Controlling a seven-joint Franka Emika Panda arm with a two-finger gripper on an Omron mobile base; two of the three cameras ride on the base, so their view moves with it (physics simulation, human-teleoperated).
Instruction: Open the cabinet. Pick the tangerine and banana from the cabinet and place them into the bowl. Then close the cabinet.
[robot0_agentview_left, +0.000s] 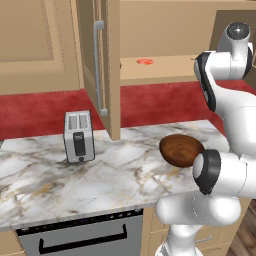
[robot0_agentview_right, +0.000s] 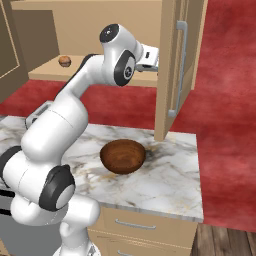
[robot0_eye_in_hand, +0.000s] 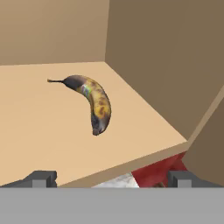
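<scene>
Cabinet (robot0_agentview_left: 106, 65) is open, step one done. Bowl (robot0_agentview_right: 123, 156) sits empty on the counter (robot0_agentview_left: 60, 180) near its right end. Tangerine (robot0_agentview_left: 145, 61) lies well back from the shelf's front edge, banana (robot0_eye_in_hand: 92, 101) mid-shelf towards the right wall. Gripper (robot0_eye_in_hand: 111, 179) fingers wide, holding nothing, facing the banana. Both picks and closing remain.

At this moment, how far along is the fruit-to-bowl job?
Done: the cabinet doors stand open. In hand: the open end effector faces the banana on the shelf, holding nothing. Left: banana and tangerine both lie on the shelf, the bowl looks empty, and the doors need closing.
</scene>
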